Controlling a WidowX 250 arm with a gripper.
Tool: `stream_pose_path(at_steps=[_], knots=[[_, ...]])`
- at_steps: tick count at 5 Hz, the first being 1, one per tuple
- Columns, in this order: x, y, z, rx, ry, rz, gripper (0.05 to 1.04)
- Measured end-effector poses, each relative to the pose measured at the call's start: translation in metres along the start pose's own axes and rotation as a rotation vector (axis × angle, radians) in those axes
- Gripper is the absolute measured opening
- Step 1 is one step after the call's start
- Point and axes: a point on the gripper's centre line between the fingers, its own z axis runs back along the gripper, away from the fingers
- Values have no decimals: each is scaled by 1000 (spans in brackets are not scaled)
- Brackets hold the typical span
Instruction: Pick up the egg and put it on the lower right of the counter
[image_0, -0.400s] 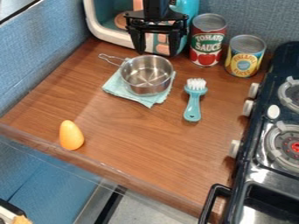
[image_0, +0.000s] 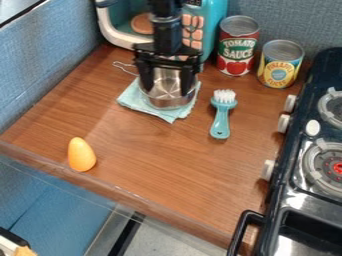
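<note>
My gripper (image_0: 165, 89) hangs over the metal pot at the upper middle of the counter, open, its two fingers standing apart with the pot seen between and below them. The orange-yellow egg (image_0: 81, 155) stands upright at the lower left of the wooden counter (image_0: 167, 165), close to the front edge and well away from the gripper.
A small metal pot (image_0: 172, 100) rests on a folded teal cloth (image_0: 152, 112). Right of it lies a teal brush (image_0: 220, 120). Two cans (image_0: 238, 46) and a teal toy microwave (image_0: 215, 25) line the back. The stove (image_0: 300, 190) borders the right side.
The gripper has come down the view, from in front of the microwave to over the pot. The egg and the other objects have stayed put.
</note>
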Motion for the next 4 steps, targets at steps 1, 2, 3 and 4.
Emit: stream_pose_path(at_steps=[1,2,3,4], knots=[[-23,29,14,38,-48,-26,1001],[-51,59,19,19,-71,-116,1001],[-71,72,11,-22,-64,-216,1001],[-88,75,-1,-29,-20,-254,1001]])
